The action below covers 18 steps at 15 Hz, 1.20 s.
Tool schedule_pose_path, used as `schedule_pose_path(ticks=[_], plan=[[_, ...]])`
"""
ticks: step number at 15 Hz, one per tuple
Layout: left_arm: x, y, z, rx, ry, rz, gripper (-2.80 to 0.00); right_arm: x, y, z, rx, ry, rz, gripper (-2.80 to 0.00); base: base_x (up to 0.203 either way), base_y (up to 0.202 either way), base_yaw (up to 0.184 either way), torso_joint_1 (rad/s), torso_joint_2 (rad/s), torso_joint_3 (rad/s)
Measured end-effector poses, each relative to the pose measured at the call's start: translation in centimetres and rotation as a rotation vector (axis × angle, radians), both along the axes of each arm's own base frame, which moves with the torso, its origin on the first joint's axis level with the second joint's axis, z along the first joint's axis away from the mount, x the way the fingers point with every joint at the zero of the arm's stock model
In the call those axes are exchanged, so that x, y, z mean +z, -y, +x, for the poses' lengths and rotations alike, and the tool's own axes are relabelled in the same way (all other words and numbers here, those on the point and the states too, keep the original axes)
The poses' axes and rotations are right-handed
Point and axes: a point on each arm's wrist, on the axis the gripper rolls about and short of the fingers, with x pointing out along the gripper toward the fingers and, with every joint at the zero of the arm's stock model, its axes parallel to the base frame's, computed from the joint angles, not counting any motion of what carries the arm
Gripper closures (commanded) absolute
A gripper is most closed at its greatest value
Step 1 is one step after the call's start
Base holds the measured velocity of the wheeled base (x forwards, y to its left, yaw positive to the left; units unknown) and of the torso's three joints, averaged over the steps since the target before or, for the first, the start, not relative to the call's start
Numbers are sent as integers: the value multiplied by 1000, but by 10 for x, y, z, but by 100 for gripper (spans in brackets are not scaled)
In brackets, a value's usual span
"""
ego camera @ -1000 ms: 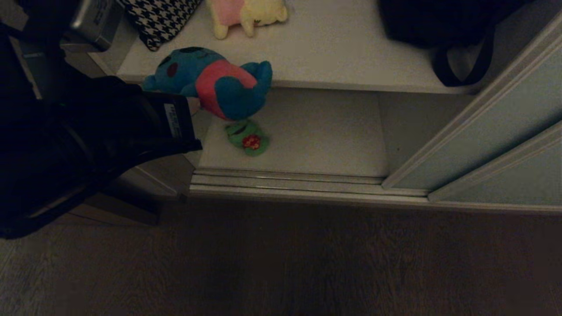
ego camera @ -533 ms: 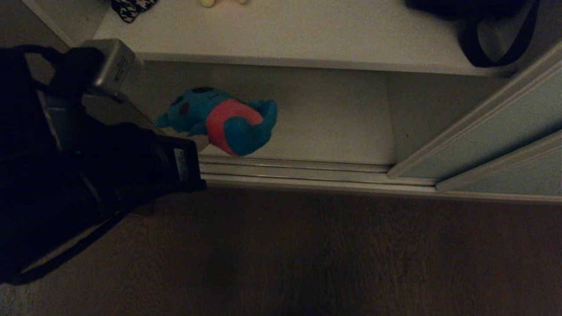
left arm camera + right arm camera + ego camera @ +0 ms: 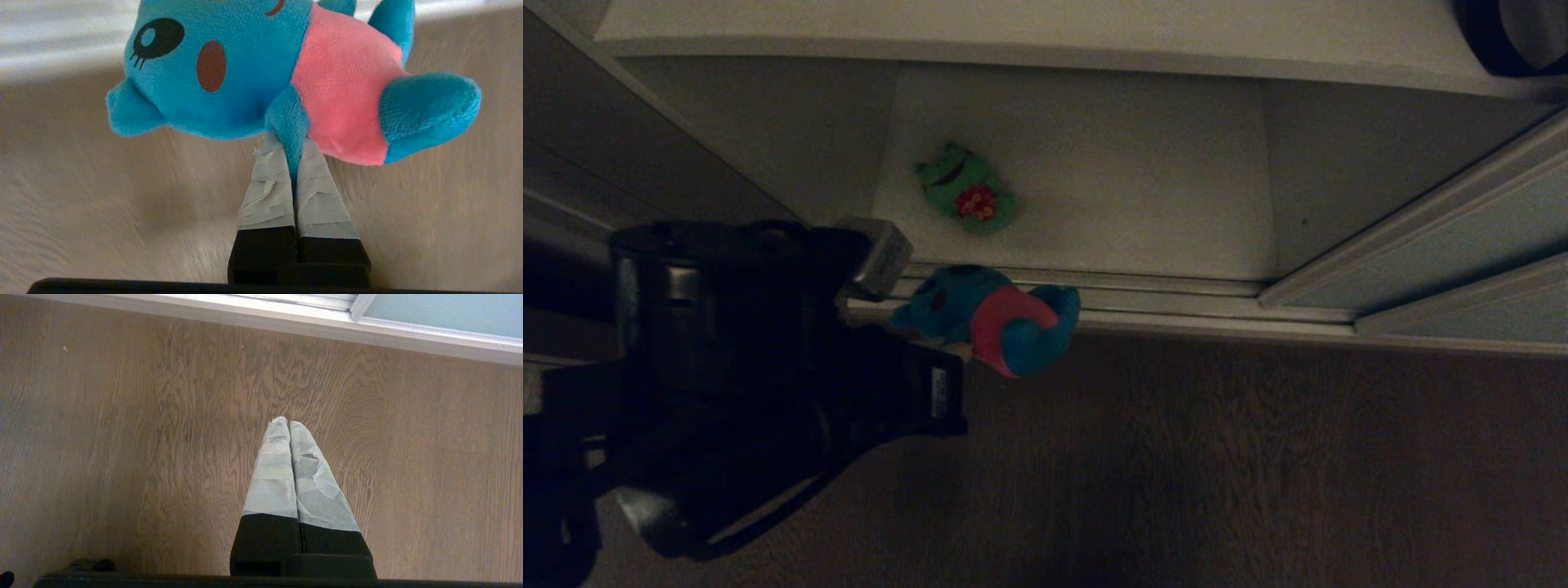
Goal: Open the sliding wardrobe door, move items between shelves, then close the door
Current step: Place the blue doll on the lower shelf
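Pinching the blue toy (image 3: 992, 325) by one limb, the left gripper (image 3: 291, 157) should lower it at five o'clock of the green toy (image 3: 964, 192).

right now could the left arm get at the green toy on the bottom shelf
Probably not yet: the left gripper is shut on the blue toy, out over the floor. The door stands aside, so the green toy lies unblocked.

Green toy (image 3: 965, 190) lies on lower shelf (image 3: 1143, 180).

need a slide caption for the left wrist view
Left gripper shut on the arm of a blue plush toy with a pink belly, above wood flooring.
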Motion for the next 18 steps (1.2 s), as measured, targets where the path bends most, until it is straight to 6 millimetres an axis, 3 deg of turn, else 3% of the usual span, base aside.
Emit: schedule_pose_path(ticks=[5, 11, 15, 18], plan=[[-37, 37, 43, 8, -12, -34, 0, 0, 0, 0, 0, 0, 0, 0, 0, 0, 0, 0, 1, -7], [-62, 84, 117, 59, 131, -105, 0, 0, 0, 0, 0, 0, -1, 0, 0, 0, 0, 0, 0, 0], [-67, 97, 177, 157, 295, -144, 0, 0, 0, 0, 0, 0, 0, 0, 0, 0, 0, 0, 0, 0], [-70, 94, 219, 234, 386, -171, 0, 0, 0, 0, 0, 0, 0, 0, 0, 0, 0, 0, 0, 0]])
